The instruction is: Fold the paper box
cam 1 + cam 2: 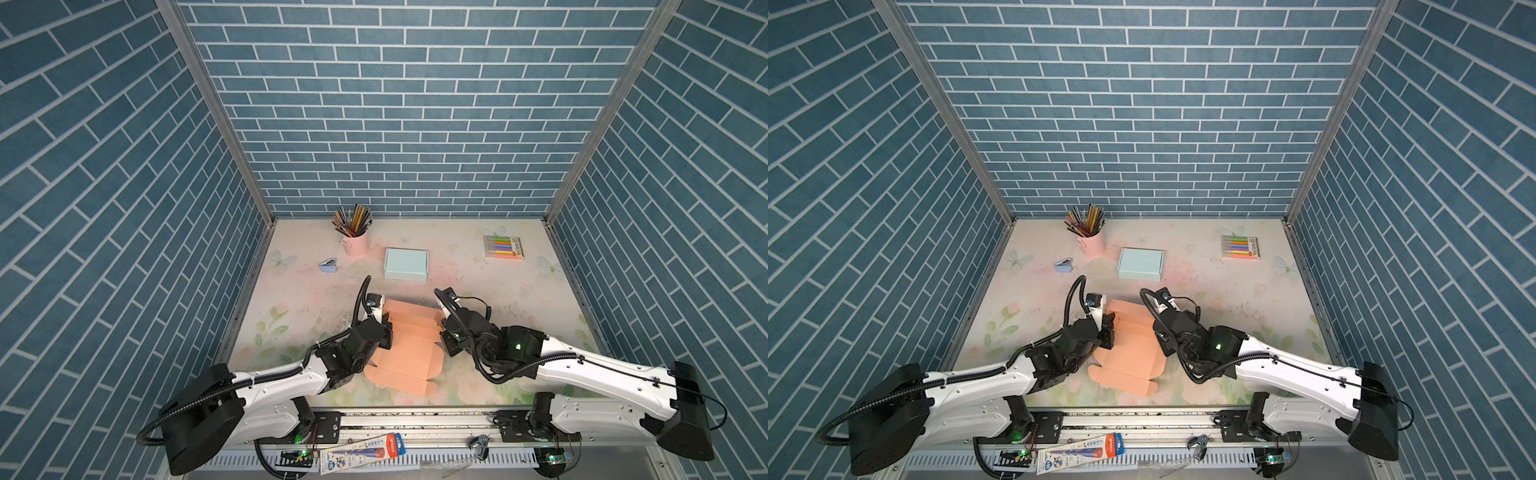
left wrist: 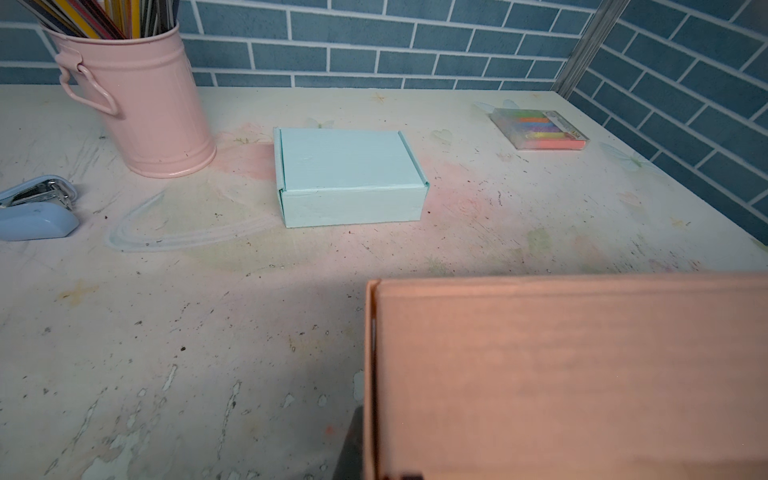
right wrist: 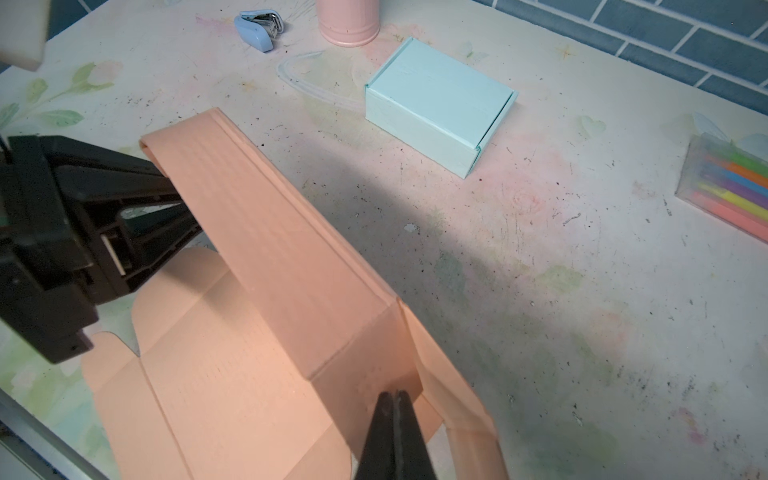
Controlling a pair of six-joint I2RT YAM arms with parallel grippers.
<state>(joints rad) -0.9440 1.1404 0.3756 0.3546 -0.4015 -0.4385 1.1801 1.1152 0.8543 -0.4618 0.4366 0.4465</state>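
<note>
Right fingers (image 3: 380, 436) touch paper box (image 3: 249, 353); left fingers (image 3: 137, 183) clamp it.

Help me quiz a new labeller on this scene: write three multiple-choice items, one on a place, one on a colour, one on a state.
1. Where is the pale blue box?
A. beyond the orange paper box, nearer the back wall
B. on top of it
C. in a drawer

2. What colour is the pencil bucket?
A. green
B. black
C. pink

3. How is the orange paper box?
A. closed up
B. partly folded, one panel raised
C. torn in two

Key:
1 A: both top views show it farther back.
2 C: its pink wall shows.
3 B: the right wrist view shows a panel standing up.
</note>
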